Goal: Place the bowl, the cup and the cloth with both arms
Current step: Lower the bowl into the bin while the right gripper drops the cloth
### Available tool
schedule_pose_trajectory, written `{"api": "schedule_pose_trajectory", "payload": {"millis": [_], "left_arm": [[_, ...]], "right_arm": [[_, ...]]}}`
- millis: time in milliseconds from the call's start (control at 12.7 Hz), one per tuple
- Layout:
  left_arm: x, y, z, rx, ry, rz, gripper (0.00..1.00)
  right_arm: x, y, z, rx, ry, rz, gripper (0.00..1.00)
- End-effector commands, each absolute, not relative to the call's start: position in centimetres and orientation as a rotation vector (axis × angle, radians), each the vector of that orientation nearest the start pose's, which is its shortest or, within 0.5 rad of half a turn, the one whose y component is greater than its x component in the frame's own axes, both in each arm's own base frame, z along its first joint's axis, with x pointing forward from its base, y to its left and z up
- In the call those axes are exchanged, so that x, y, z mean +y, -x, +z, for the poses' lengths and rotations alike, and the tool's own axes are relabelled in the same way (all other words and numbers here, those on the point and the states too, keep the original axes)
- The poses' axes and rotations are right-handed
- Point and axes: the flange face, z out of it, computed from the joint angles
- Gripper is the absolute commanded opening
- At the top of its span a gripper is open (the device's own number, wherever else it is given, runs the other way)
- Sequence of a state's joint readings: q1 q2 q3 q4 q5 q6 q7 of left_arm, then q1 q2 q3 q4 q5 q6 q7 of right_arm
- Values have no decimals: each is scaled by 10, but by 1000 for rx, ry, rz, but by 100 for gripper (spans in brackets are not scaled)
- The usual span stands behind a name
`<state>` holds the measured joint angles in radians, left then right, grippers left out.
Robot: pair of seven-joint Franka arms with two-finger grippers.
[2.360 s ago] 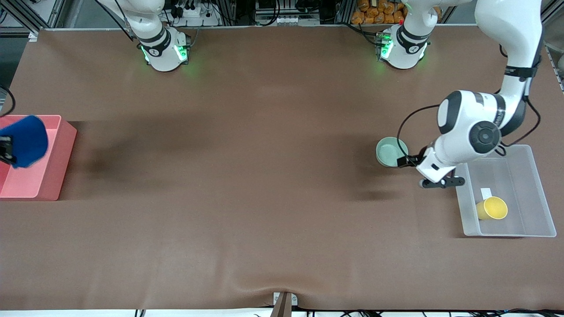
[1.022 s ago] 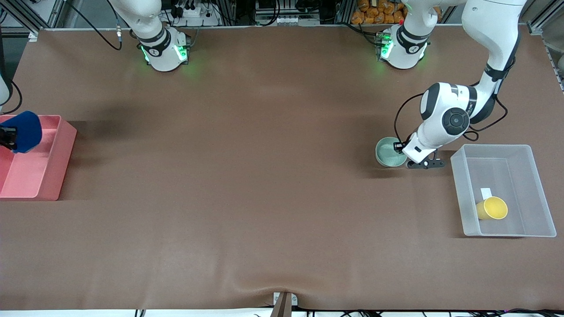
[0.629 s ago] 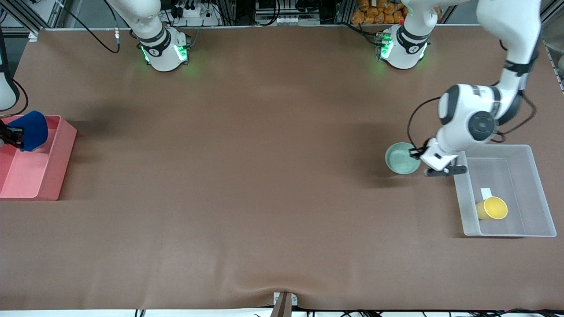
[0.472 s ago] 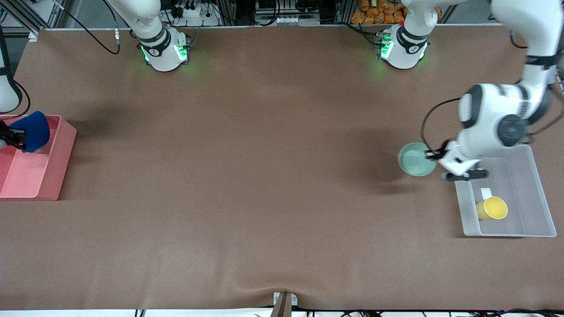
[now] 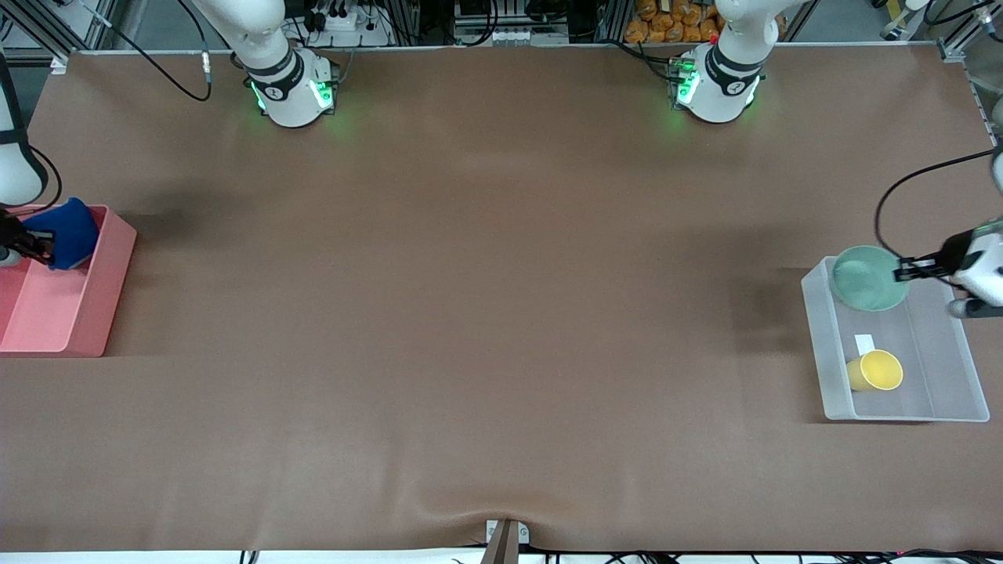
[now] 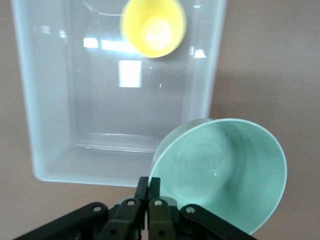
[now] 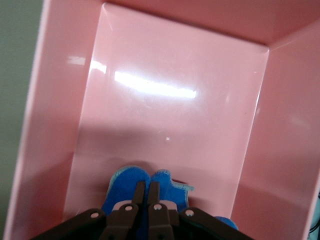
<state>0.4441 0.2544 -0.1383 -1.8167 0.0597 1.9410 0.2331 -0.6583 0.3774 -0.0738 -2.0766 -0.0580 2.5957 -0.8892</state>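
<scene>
Left gripper (image 5: pixel 901 272), clamped on the rim of the bowl (image 5: pixel 868 278), has carried it off the table (image 5: pixel 501 313) to hang over the clear bin (image 5: pixel 972 411), at the bin's corner farthest from the camera; release looks next. The cup (image 5: pixel 875 370) lies inside that bin already. Right gripper (image 7: pixel 145 192), shut on the cloth (image 5: pixel 69 232), has sunk toward the pink bin (image 5: pixel 110 266) at the right arm's end. Both wrists cut off at frame edges; cloth contact with bin floor unclear.

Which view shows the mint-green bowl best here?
The left wrist view: the bowl is large at its lower right, rim pinched by the left gripper. The front view shows it small over the clear bin; the right wrist view misses it.
</scene>
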Motion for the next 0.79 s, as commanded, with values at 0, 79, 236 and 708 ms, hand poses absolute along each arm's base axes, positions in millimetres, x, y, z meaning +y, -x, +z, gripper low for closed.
{"api": "schedule_pose_trajectory", "payload": {"millis": [0, 79, 236, 708], "left_arm": [[227, -598, 362, -28, 3146, 180, 0], [236, -600, 347, -39, 3150, 160, 0], [256, -600, 316, -44, 3135, 136, 0], [271, -592, 246, -51, 3145, 91, 0]], "right_arm": [[-408, -454, 239, -353, 3273, -116, 0], [-409, -455, 232, -349, 3270, -113, 0], [-410, -459, 229, -350, 3268, -115, 0], [-410, -462, 228, -356, 3269, -117, 0]]}}
